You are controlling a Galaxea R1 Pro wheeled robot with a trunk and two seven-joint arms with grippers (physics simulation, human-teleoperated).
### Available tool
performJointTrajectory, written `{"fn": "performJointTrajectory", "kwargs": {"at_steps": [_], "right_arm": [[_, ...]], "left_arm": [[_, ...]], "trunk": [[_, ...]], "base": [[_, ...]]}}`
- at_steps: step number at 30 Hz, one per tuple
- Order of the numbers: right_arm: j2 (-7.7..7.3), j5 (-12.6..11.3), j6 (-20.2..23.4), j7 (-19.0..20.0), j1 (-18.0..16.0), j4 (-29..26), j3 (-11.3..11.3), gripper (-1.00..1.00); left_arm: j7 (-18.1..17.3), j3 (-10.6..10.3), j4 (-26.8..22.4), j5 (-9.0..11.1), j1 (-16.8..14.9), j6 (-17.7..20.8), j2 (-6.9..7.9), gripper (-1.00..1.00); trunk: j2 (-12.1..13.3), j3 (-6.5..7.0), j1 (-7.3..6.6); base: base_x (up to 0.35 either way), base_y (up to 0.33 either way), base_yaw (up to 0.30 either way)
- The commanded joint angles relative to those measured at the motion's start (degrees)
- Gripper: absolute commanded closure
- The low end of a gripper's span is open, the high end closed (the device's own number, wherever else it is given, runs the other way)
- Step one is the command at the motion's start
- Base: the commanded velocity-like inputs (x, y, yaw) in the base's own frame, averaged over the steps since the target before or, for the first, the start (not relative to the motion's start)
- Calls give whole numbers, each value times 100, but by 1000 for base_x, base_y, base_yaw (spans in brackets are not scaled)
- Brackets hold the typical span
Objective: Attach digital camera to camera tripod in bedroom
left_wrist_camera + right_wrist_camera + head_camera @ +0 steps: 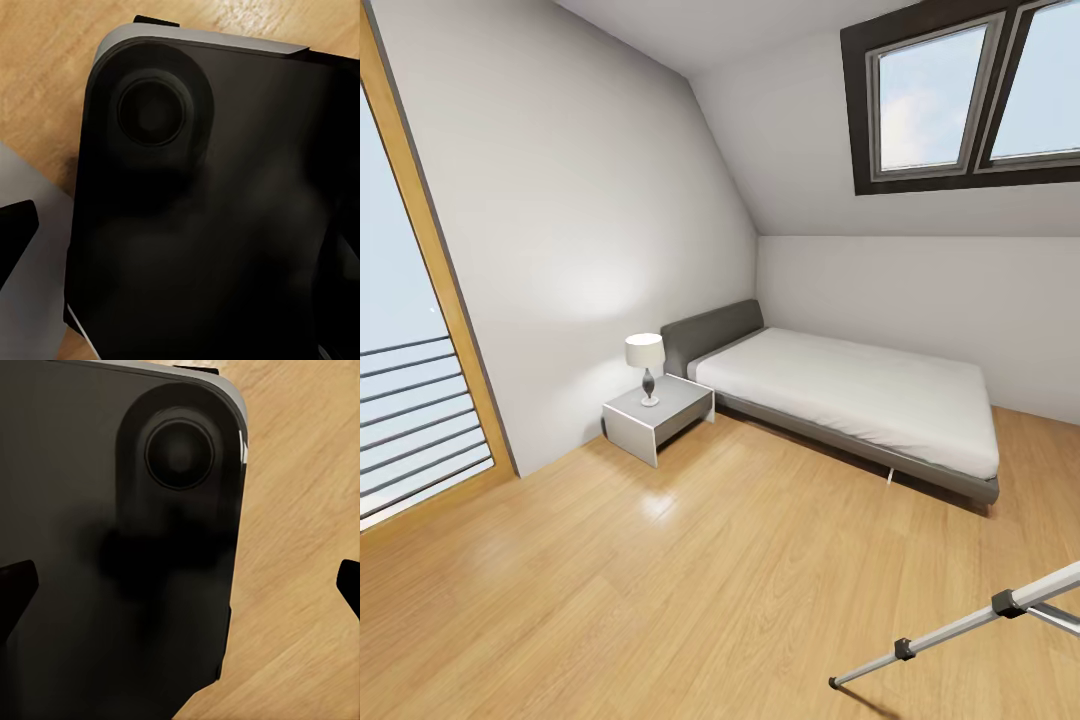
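Note:
I am in the bedroom, with its low grey bed (860, 400) and white mattress against the far wall under a dark-framed skylight (960, 90). One silver leg of the camera tripod (950, 635), with black joints and a black foot, slants over the wood floor at the lower right. The digital camera is out of view. My right gripper (180, 585) is open, its dark fingertips (15, 585) wide apart and nothing between them. My left gripper (180, 240) also looks open, with one fingertip (15, 232) at the picture's edge. Both hang over my own black base (210, 225).
A white nightstand (658, 412) with a small lamp (646, 365) stands left of the bed. A tall wood-framed window with railing bars (410, 420) fills the left wall. Light wood floor (690, 580) stretches between me and the bed.

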Motion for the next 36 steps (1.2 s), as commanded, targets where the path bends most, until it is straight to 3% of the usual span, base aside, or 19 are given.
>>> {"fn": "performJointTrajectory", "kwargs": {"at_steps": [1,28,36], "right_arm": [[-1,8,-16,1,-2,3,28,-100],[-2,9,-24,-7,-2,3,28,-100],[-2,9,-25,1,-2,3,21,-100]], "left_arm": [[1,15,-1,35,-1,-13,-1,-100],[1,11,-1,35,-1,-8,-1,-100],[1,13,-1,35,-1,-12,0,-100]], "trunk": [[-3,-5,0],[-3,-5,0],[-3,-5,0]], "base": [[0,0,0],[0,-231,0],[0,-56,0]]}}
